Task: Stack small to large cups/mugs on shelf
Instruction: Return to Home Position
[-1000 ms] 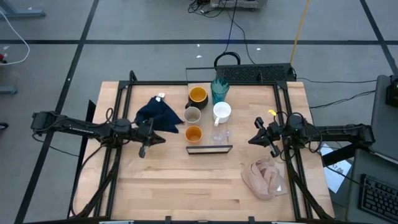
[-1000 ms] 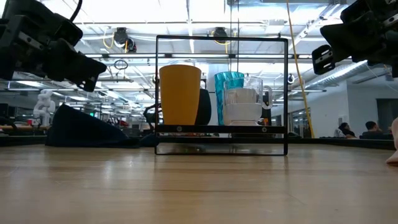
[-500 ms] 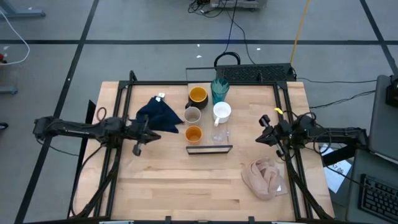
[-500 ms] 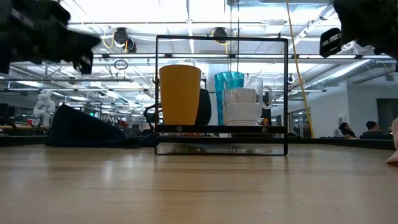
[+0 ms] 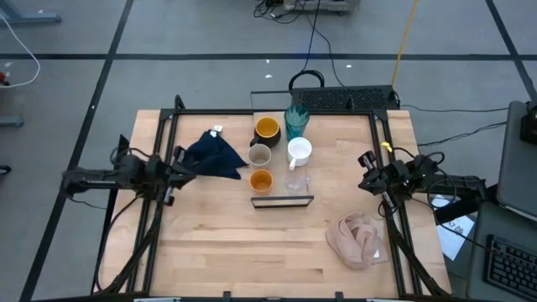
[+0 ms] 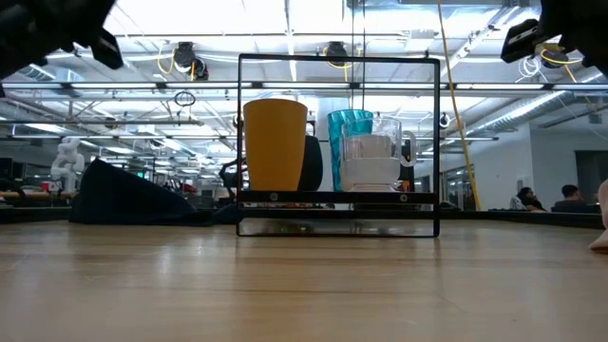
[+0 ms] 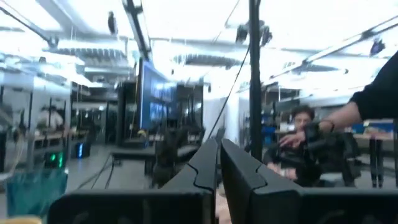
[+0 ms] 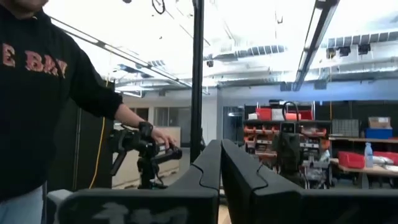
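Several cups stand together on the shelf (image 5: 283, 201) at the table's far middle. They are a black mug with an orange inside (image 5: 267, 128), a teal tumbler (image 5: 295, 120), a white mug (image 5: 299, 151), a grey-beige cup (image 5: 259, 155), an orange cup (image 5: 261, 179) and a clear glass (image 5: 297, 181). In the low view they stand inside a thin black frame (image 6: 338, 61). My left gripper (image 5: 180, 170) is shut and empty at the table's left edge. My right gripper (image 5: 366, 176) is shut and empty at the right edge. Both point slightly upward, well away from the cups.
A dark navy cloth (image 5: 214, 155) lies left of the cups. A pink-beige cloth (image 5: 359, 239) lies near the front right. Black frame rails (image 5: 159, 151) run along both table sides. A person in a dark top (image 8: 43, 93) stands beyond the table.
Both arms have drawn back from the middle. My left gripper went toward the table's left edge and my right gripper toward the right edge. Both rose and tipped their fingers upward, and both stayed shut. The cups have not moved.
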Tool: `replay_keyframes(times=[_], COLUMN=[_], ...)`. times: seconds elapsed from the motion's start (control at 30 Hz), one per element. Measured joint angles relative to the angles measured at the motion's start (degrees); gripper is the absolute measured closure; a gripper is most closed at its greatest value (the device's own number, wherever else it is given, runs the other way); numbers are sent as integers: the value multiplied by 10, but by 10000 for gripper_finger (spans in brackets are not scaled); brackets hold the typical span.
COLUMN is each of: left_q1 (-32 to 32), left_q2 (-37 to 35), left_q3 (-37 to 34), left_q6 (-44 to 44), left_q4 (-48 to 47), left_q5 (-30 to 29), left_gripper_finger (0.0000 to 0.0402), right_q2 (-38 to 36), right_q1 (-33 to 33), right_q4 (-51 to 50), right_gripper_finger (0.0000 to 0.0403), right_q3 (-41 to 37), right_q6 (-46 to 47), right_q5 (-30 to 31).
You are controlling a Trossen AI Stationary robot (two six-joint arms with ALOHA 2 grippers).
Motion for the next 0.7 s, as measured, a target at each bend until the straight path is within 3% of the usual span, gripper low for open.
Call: replay_keyframes(times=[0.2,0.53,0.7], left_q1=[-10,-14,-22], left_q2=[-31,-33,-33], left_q3=[0,0,0], left_q6=[1,2,2], left_q4=[42,23,-147], left_q5=[9,2,0], left_gripper_finger=[380,380,380], right_q2=[5,0,0], right_q1=[0,0,0], right_q4=[-2,-135,-206], right_gripper_finger=[401,401,401], right_q3=[0,0,0], right_q6=[0,0,0], right_q5=[0,0,0])
